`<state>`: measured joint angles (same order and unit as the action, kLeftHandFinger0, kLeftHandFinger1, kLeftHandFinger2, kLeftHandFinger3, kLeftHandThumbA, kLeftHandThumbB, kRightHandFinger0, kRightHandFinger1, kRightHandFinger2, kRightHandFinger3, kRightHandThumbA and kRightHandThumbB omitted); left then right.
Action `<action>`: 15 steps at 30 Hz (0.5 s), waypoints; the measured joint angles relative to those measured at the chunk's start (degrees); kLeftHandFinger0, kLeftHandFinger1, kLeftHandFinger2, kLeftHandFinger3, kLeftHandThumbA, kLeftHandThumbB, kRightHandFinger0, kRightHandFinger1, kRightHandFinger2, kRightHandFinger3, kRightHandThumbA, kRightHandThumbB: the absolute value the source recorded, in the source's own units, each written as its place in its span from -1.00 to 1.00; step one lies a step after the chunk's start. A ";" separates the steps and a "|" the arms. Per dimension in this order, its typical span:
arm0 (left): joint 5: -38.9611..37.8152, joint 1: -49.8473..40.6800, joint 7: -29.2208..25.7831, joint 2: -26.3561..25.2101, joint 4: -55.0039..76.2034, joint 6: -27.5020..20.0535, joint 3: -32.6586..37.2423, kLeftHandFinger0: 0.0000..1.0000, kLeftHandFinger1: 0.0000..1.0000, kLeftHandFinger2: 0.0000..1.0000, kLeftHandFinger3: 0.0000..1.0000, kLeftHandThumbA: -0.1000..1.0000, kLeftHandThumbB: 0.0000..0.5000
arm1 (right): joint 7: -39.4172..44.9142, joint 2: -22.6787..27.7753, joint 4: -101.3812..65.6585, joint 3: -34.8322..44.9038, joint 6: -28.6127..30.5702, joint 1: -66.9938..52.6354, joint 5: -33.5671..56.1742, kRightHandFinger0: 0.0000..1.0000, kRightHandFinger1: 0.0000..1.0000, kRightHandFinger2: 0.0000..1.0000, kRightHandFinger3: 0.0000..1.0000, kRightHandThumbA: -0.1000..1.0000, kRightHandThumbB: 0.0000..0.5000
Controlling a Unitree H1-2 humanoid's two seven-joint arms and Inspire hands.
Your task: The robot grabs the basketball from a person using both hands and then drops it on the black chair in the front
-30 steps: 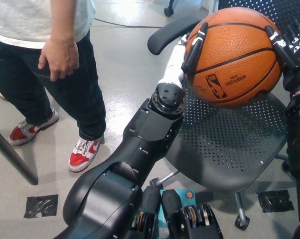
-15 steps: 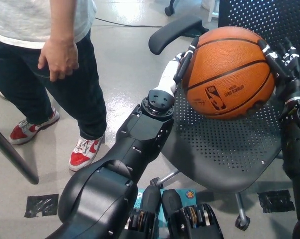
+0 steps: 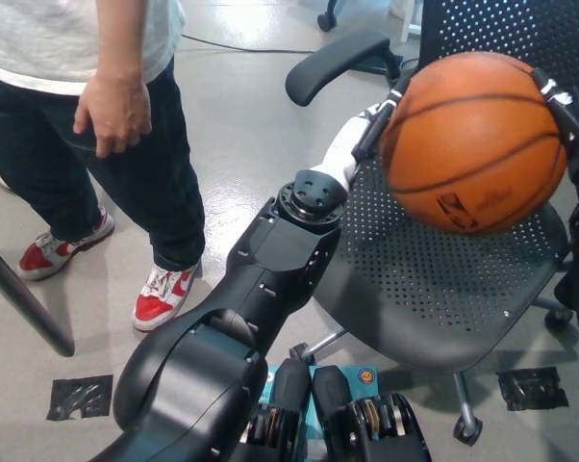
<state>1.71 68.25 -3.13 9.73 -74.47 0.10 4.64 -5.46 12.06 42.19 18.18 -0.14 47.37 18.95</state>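
The orange basketball hangs blurred above the seat of the black mesh chair, in front of its backrest. My white left hand presses against the ball's left side, its dark fingers on the surface. On the ball's right side sits my black right hand, partly cut off by the picture's edge. The ball is clamped between the two hands and does not touch the seat.
A person stands at the left, one hand hanging down, in red and white shoes. The chair's armrest juts out left of the ball. Black tape patches mark the grey floor.
The ball and both hands have moved to the right over the chair, and the ball has turned so its logo faces lower. The person has not moved.
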 measured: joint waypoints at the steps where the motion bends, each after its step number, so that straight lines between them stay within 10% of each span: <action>1: -0.01 0.03 0.41 0.06 0.46 -0.36 0.06 1.00 1.00 1.00 1.00 1.00 0.30 | 0.41 0.11 -0.10 0.01 0.47 0.05 0.08 1.00 1.00 1.00 1.00 1.00 0.59; 15: -0.11 0.06 3.86 0.19 1.80 -3.10 -0.04 1.00 1.00 1.00 1.00 1.00 0.51 | 4.50 3.52 -0.55 -0.93 5.33 0.30 0.08 1.00 1.00 1.00 1.00 1.00 0.55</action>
<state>1.60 68.31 0.73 9.92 -72.67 -3.00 4.61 -0.96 15.58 41.64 17.25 5.19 47.67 19.03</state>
